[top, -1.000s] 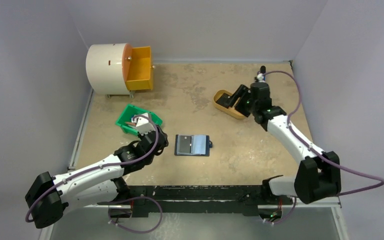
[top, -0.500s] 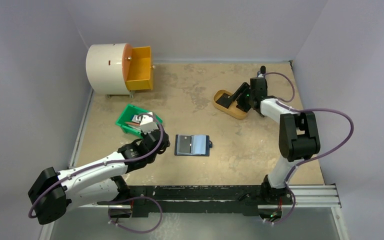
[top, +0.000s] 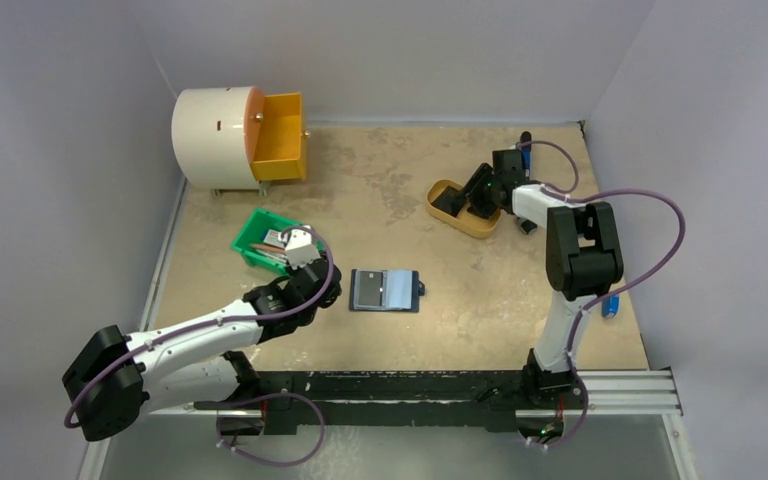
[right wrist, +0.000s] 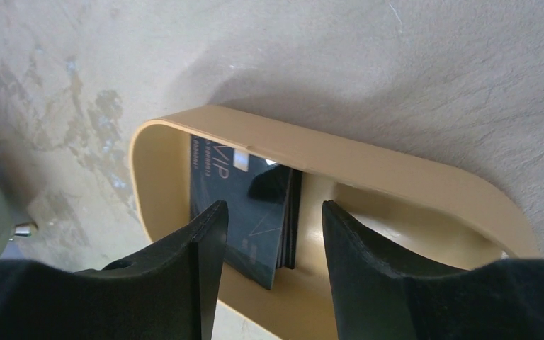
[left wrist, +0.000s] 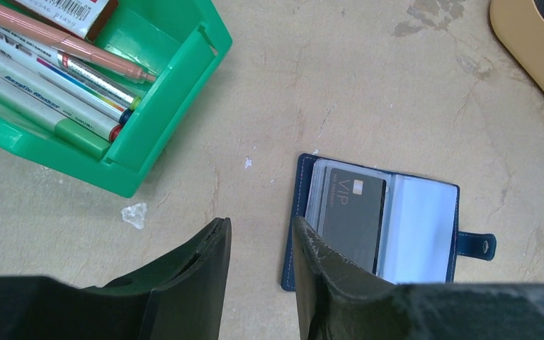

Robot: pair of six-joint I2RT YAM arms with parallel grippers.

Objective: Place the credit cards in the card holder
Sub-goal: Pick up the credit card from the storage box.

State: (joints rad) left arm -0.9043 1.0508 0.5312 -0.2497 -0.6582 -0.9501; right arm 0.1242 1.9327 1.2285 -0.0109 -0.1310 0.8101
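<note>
The card holder (top: 385,290) lies open and flat mid-table, navy with clear sleeves. In the left wrist view it (left wrist: 439,244) has a dark VIP card (left wrist: 350,212) in its left sleeve and its snap tab at the right. My left gripper (top: 326,292) is open and empty just left of it, its right finger (left wrist: 319,269) over the holder's left edge. A stack of dark credit cards (right wrist: 244,205) leans inside the mustard oval tray (right wrist: 368,159). My right gripper (right wrist: 274,207) is open, fingers either side of the stack's edge, not touching that I can see.
A green bin (top: 260,236) of pens stands just left-behind the left gripper. A white drum with an open orange drawer (top: 278,135) is at the back left. A small clear scrap (left wrist: 134,214) lies on the table. Walls close in on both sides.
The right arm has folded in and its gripper has moved down into the yellow tray. The left gripper has barely moved.
</note>
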